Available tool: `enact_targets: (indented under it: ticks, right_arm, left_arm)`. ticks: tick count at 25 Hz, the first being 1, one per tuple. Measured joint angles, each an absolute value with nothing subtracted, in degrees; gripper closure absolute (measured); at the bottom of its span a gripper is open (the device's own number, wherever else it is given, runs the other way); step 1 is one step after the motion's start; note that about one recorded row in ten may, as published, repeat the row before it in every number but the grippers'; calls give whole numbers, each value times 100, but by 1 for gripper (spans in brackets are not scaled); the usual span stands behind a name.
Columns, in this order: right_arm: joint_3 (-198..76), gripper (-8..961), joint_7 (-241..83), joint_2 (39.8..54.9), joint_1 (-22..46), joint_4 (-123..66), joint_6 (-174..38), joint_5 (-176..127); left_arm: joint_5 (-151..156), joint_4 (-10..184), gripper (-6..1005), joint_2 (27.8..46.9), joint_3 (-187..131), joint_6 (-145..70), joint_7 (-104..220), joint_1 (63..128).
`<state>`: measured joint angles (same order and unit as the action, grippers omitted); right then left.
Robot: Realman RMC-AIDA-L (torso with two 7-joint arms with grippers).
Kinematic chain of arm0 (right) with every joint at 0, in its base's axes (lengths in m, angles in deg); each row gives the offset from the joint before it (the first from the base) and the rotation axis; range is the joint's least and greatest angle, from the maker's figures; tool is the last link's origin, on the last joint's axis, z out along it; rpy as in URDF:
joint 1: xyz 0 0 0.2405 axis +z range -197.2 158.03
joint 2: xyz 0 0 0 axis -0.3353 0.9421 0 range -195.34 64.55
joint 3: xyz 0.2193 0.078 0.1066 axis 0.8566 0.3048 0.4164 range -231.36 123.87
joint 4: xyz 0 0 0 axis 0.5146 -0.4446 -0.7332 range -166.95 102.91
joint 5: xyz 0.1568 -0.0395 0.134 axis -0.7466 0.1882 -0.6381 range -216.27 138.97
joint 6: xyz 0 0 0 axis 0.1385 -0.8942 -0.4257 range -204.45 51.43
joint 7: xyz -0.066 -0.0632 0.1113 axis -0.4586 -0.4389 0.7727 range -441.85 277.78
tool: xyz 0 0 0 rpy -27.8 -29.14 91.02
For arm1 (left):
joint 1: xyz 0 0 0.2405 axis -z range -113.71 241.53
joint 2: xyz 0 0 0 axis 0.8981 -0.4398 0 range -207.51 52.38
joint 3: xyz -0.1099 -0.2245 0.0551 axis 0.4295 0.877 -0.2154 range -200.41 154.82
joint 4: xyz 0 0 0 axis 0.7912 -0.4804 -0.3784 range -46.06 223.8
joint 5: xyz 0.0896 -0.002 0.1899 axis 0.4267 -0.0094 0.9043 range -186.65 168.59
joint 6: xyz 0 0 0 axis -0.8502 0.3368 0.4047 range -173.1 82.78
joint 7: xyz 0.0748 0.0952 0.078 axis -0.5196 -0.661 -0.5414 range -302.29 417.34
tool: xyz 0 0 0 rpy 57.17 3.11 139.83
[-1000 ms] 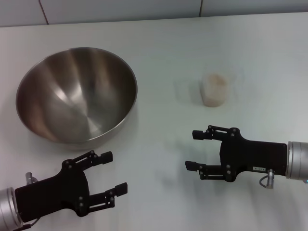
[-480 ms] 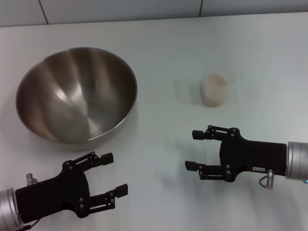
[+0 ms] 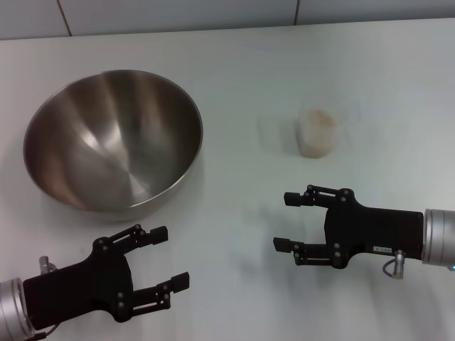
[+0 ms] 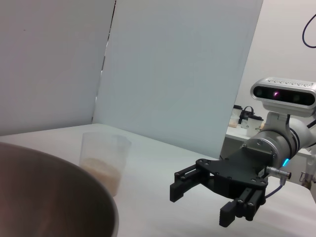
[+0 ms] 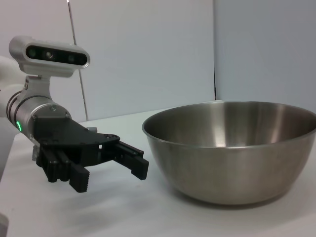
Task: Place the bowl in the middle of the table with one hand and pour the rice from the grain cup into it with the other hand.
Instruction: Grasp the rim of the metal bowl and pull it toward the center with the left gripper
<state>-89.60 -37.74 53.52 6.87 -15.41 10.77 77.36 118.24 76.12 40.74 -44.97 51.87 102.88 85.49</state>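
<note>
One bowl [image 3: 114,138] on the left half of the table [image 3: 242,64], upright, nothing in it. Grain cup [image 3: 316,132] sits right of centre, well apart from the bowl, rice [image 4: 102,173] filling its lower part. I see bare tabletop between the two, and more behind them up to the far edge. Left gripper [image 3: 165,266] is near and left, just short of the bowl's near rim, not touching, fingers spread with nothing between them, pointing right and slightly far. Right gripper [image 3: 286,222] is near and right, on the near side of the cup with a clear gap to it, fingers apart and holding nothing, pointing left toward the middle. Open table lies between both grippers.
</note>
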Motion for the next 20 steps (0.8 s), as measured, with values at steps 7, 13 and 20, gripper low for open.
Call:
enact_targets:
  ticks: [7,13,20]
  right_arm:
    - [-8960,179,-3774,5352,679,-1541,1067,7736]
    - [-8961,179,-3774,5352,687,-1541,1067,7736]
    - [-8957,179,-3774,5352,682,-1531,1095,7731]
  left_arm:
    - [11822,7611,173,4073,-4512,5430,10276,8509]
    - [11692,7463,174,4055,-4180,6372,10221,8492]
    - [11250,7323,174,4056,-3544,6382,10266,8604]
